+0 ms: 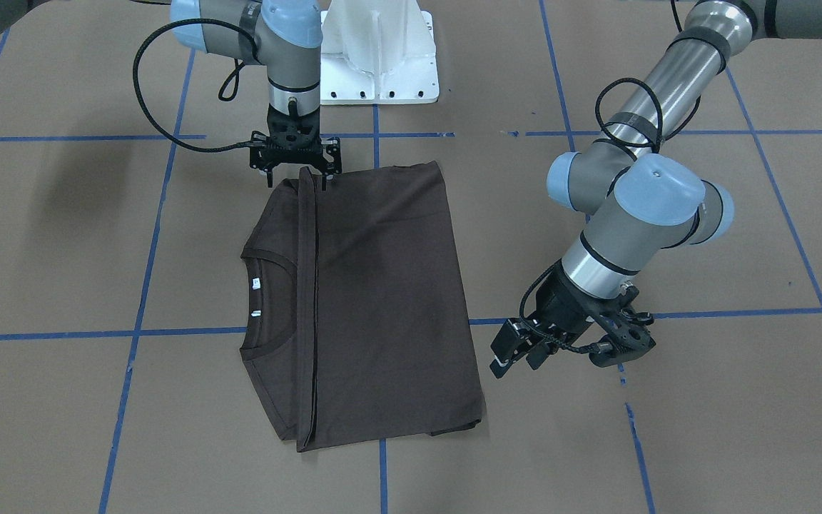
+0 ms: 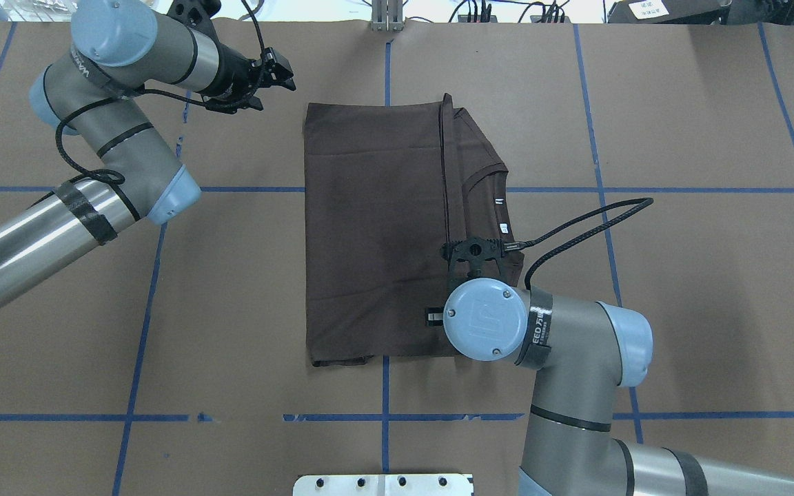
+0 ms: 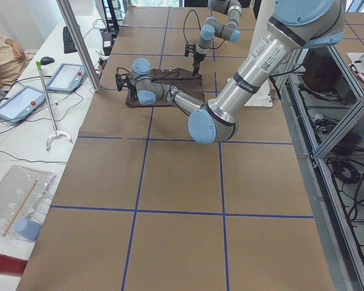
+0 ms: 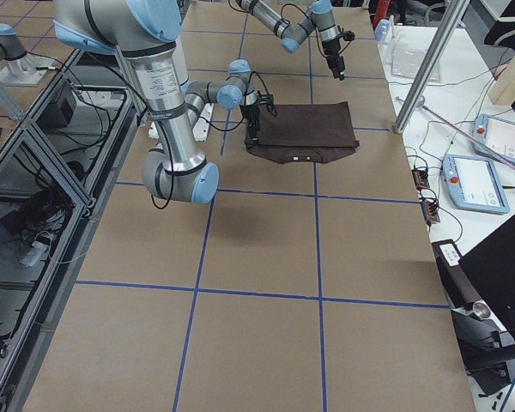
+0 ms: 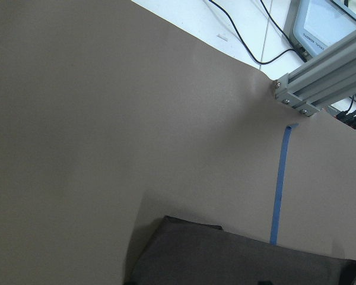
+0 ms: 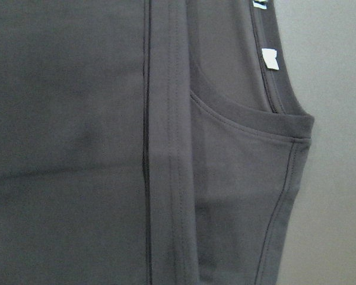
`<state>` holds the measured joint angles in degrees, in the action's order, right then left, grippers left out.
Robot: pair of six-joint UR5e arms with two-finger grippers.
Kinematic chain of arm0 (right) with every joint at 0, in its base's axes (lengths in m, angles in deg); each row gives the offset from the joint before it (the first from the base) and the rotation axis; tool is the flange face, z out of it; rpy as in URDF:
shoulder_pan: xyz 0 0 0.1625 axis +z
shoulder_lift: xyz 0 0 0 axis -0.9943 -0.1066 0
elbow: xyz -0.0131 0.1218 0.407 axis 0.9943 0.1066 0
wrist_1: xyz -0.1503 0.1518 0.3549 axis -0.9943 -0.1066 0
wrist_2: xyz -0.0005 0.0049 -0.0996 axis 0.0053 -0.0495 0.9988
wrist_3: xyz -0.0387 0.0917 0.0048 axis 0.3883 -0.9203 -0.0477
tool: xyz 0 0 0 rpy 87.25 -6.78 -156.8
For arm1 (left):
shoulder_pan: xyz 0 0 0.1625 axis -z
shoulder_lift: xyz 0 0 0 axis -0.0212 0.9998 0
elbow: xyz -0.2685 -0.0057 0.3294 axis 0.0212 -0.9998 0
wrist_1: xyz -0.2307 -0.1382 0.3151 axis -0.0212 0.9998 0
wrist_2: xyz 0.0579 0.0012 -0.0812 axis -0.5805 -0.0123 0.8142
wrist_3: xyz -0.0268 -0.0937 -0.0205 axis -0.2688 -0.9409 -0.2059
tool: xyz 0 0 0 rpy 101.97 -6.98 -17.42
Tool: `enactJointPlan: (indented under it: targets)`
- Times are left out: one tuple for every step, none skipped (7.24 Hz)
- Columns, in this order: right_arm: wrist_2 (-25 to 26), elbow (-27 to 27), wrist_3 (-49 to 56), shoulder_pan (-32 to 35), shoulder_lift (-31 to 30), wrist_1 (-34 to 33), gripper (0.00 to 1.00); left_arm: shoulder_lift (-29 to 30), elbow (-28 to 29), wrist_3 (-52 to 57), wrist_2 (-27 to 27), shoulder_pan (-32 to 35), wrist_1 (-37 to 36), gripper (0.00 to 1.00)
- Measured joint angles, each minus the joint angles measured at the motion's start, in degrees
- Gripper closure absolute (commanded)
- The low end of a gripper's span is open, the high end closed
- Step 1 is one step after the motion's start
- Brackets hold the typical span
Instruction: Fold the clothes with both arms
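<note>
The dark brown T-shirt (image 1: 382, 300) lies part-folded mid-worktop (image 1: 668, 442), and in the front-facing view the right end effector (image 1: 297, 178) hangs spread over its 11 o'clock hem while the left end effector (image 1: 518, 360), spread and empty, sits off its 4 o'clock corner, so a lone top-layer pinch could drag the fold askew.

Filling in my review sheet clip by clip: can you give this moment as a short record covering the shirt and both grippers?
garment: dark brown T-shirt, flat on the table
fold state: lower part folded up, hem lying by the collar; white neck tags showing
right gripper: open, at the hem's end on the shirt's robot-side edge
left gripper: open, over bare table beside the shirt's folded edge, off the cloth
</note>
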<state>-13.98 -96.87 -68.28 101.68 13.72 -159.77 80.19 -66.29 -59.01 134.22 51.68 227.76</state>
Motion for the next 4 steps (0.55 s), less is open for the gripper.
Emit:
enactJointPlan:
  targets:
    - [0.0, 1.4, 0.6, -0.1, 1.2, -0.1, 0.0, -0.1, 0.0, 0.0, 0.1, 0.0, 0.2, 0.26]
    - [0.1, 2.2, 1.2, -0.2, 1.7, -0.2, 0.0, -0.2, 0.0, 0.0, 0.2, 0.1, 0.3, 0.26]
    - [0.1, 2.5, 1.6, -0.3, 1.8, -0.2, 0.0, -0.3, -0.1, 0.0, 0.2, 0.1, 0.3, 0.26]
    - [0.1, 2.7, 2.0, -0.3, 1.6, -0.2, 0.0, -0.3, -0.1, 0.0, 0.2, 0.1, 0.3, 0.26]
